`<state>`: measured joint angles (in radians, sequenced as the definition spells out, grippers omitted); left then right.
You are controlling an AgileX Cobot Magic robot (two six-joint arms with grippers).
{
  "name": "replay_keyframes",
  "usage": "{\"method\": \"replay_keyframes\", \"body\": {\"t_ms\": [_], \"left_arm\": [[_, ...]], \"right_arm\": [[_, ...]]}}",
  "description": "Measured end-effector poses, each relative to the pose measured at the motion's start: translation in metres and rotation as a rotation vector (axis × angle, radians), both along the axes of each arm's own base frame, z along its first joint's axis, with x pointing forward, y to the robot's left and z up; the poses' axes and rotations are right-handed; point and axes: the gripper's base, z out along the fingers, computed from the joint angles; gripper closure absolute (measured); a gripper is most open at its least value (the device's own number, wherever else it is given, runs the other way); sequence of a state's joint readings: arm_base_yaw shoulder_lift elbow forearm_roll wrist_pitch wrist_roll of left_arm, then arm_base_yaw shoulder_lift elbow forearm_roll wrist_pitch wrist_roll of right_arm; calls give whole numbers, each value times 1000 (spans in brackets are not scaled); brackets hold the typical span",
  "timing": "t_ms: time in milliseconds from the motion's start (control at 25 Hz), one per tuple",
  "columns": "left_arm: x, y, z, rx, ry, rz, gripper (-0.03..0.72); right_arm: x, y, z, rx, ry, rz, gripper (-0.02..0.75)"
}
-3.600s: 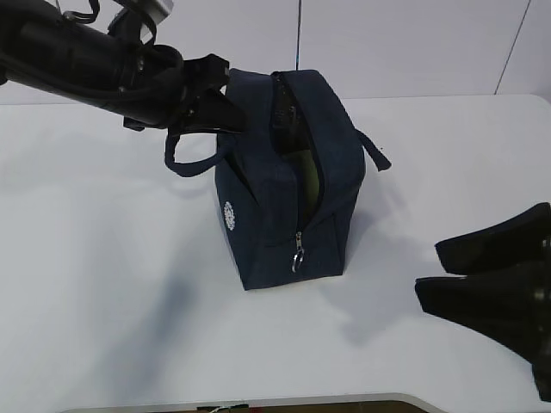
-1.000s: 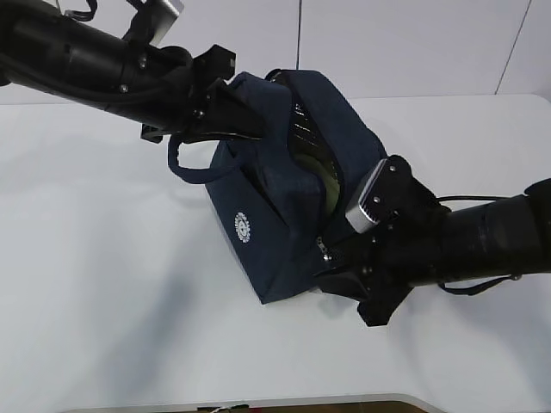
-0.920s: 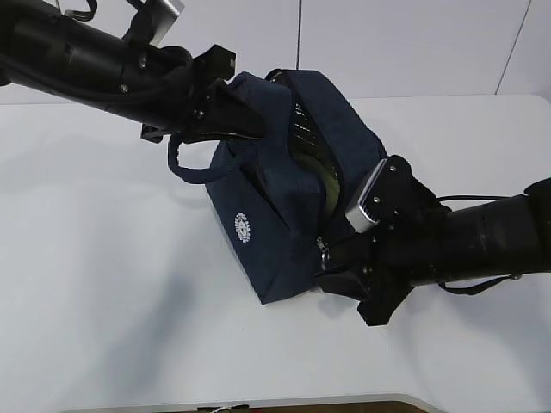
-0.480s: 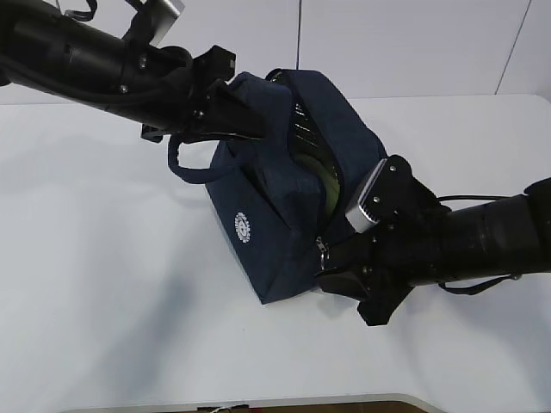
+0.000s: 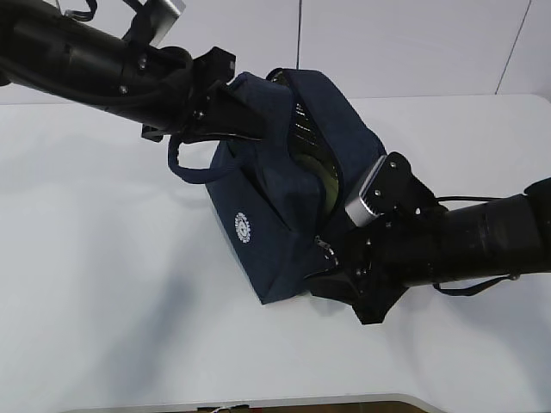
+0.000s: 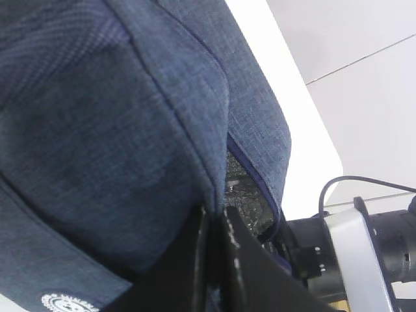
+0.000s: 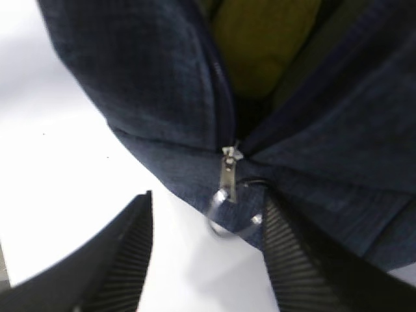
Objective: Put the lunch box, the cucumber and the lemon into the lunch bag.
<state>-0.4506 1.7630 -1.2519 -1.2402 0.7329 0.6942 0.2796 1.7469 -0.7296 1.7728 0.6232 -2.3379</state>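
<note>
Lunch bag (image 5: 284,189) sits mid-table (image 5: 103,284), tilted, top leaning toward the left arm, lower front corner on the tabletop. Zipper open along the top and down the front end; dark mesh-like lining shows in the gap, with something yellow-green inside (image 7: 263,45). Can't tell what it is. Round white logo (image 5: 244,227) on the bag's side panel, low, facing the camera. One loop handle (image 5: 185,163) hangs off the bag's upper left side.

Left gripper (image 5: 225,116) is at the bag's top left edge, fingers pressed together, pinching a fold of the navy fabric; wrist view shows cloth clamped between the two black fingers (image 6: 195,266).

Right gripper (image 7: 205,250) is at the bag's lower front end, jaws spread, one either side of the silver ring pull (image 7: 227,218). Ring hangs from the slider between the pads, not clamped.
</note>
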Motion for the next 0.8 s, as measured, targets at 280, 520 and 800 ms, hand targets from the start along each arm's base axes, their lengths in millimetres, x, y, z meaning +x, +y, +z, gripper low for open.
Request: {"method": "replay_keyframes", "body": {"t_ms": [280,520,800], "left_arm": [[0,0,0,1,-4,-2,700],[0,0,0,2,-5,-4,700],[0,0,0,2,-5,-4,700]], "right_arm": [[-1,1,1,14,5,5,237],[3,2,3,13,-7,1,238],[10,2,8,3,-34,-12,344]]}}
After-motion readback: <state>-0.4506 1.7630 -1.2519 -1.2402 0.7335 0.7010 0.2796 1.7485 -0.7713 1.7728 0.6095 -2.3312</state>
